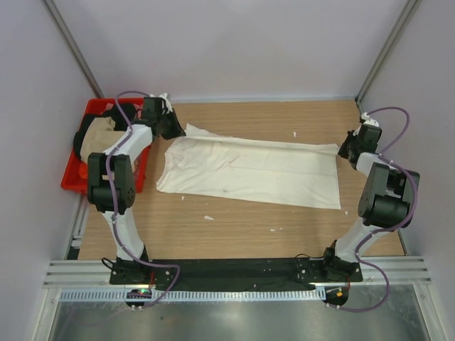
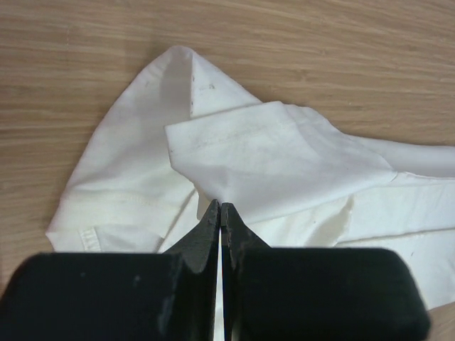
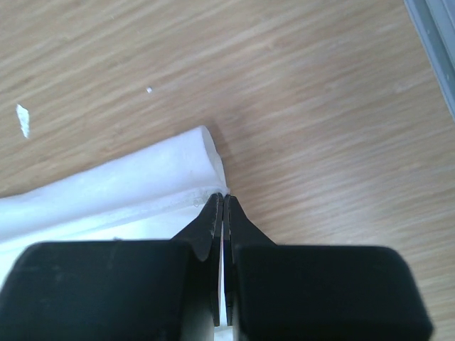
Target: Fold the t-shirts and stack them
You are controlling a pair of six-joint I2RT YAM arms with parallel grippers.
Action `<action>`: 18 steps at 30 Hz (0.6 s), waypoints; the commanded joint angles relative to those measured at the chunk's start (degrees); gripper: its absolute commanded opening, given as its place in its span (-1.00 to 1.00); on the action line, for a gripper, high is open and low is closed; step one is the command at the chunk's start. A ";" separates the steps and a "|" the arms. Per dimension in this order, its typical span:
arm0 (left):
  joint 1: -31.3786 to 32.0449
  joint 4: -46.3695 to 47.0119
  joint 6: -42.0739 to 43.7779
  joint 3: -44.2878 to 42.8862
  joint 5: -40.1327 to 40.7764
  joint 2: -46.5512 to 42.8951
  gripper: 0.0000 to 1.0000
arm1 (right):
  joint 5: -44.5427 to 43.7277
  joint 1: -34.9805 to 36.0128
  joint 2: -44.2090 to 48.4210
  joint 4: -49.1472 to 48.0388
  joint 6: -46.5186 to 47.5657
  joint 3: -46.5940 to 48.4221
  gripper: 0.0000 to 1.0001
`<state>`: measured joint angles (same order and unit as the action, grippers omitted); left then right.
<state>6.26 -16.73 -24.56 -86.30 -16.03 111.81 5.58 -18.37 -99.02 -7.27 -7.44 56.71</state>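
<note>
Early stage: the cream t-shirt (image 1: 249, 170) lies apparently part-folded along the centre of the surface (image 1: 234, 231). The left claw (image 1: 174, 126) and right claw (image 1: 346, 150) each pinch an upper corner. Other shirts (image 1: 92, 142) sit in the red crate (image 1: 71, 181), upper left; no stack is visible.

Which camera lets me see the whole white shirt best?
The top camera: the shirt lies spread across the table, nearly all in sight. The left wrist view shows only a bunched corner pinched in the left gripper; the right wrist view only a rolled edge pinched in the right gripper.
</note>
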 commanded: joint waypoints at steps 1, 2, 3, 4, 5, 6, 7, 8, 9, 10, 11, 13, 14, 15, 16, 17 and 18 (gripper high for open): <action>-0.37 -0.67 1.79 1.57 1.70 -4.58 -1.00 | -4.97 -0.18 3.13 0.59 -0.73 -1.42 -0.97; -0.37 -0.93 2.05 2.27 1.88 -4.93 -1.00 | -5.06 -0.17 3.13 0.67 -0.82 -1.86 -0.97; -0.46 -1.11 2.23 2.71 2.06 -5.46 -1.00 | -5.32 -0.09 3.13 1.28 -0.91 -1.95 -0.97; -0.37 -1.20 2.32 3.15 2.14 -5.72 -1.00 | -5.32 0.09 3.05 1.90 -1.08 -1.86 -0.97; -0.46 -1.29 2.32 3.85 1.88 -5.90 -1.00 | -5.32 0.18 3.22 2.34 -1.08 -1.78 -0.97; -0.46 -1.37 2.23 4.03 1.88 -6.16 -1.00 | -5.32 0.26 3.40 2.61 -1.08 -2.04 -0.97; -0.37 -1.55 2.15 4.30 1.71 -6.69 -1.00 | -5.32 0.35 3.83 2.44 -1.00 -2.30 -0.98; -0.37 -1.55 2.06 5.00 1.53 -6.95 -1.00 | -5.32 0.53 4.19 2.26 -1.00 -3.00 -0.98; -0.37 -1.55 1.97 5.26 1.62 -7.30 -1.00 | -5.32 0.53 4.88 2.69 -1.00 -3.09 -0.98; -0.46 -1.55 1.71 5.61 1.53 -8.00 -1.00 | -5.32 0.62 5.24 2.87 -0.82 -3.18 -0.98; -0.46 -1.64 1.70 5.97 1.53 -8.10 -1.00 | -5.41 0.70 5.50 2.96 -0.73 -3.44 -0.98; -0.46 -2.34 1.97 6.23 1.97 -8.36 -1.00 | -7.95 0.79 6.38 3.14 -0.21 -3.80 -0.98; -0.37 -2.86 2.40 6.23 2.06 -8.36 -1.00 | -8.13 0.79 6.39 3.31 -0.03 -3.97 -0.97; -0.46 -3.83 2.49 6.23 2.49 -8.45 -1.00 | -8.39 0.79 6.47 3.92 0.06 -3.89 -0.97; -0.46 -4.10 2.50 6.32 2.50 -8.28 -1.00 | -8.40 0.88 6.47 4.19 0.06 -3.89 -0.97; -0.46 -4.53 2.67 6.50 2.50 -8.27 -1.00 | -8.14 0.97 6.65 4.19 0.06 -3.97 -0.95; -0.46 -5.15 2.67 6.50 2.41 -8.27 -1.00 | -8.48 1.23 6.82 4.63 0.15 -4.06 -0.92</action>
<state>6.26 -19.86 -23.46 -80.18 -15.38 106.06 0.82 -17.26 -94.74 -2.48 -8.10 52.64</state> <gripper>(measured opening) 0.003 0.031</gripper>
